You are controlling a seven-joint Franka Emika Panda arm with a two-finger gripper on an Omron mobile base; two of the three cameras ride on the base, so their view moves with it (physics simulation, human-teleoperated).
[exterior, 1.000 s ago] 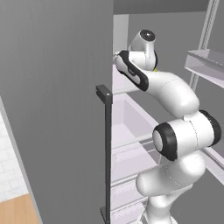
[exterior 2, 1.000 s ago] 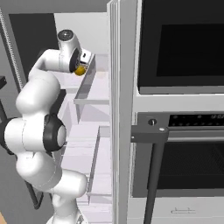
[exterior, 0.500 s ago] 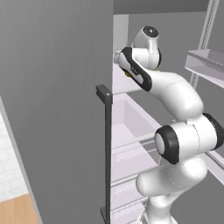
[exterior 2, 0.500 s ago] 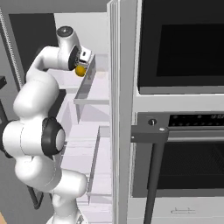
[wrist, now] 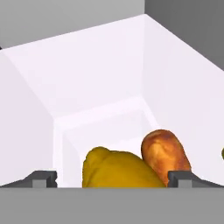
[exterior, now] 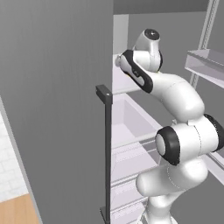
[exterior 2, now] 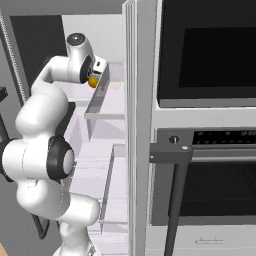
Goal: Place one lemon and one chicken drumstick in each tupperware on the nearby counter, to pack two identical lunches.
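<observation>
A tall grey fridge door (exterior: 57, 100) stands open at the left, a dark vertical handle (exterior: 106, 153) on its edge, and beyond it the pale fridge interior shows white shelves (exterior 2: 107, 107) and drawers (exterior: 127, 127) — evenly lit, no hard shadows. To the right a built-in black oven (exterior 2: 210, 50) sits over a second oven (exterior 2: 220, 190) with a light grey bar handle (exterior 2: 210, 152). Low at the left, a patch of white tile (exterior: 11, 175) meets a wood-toned floor (exterior: 17, 212).
</observation>
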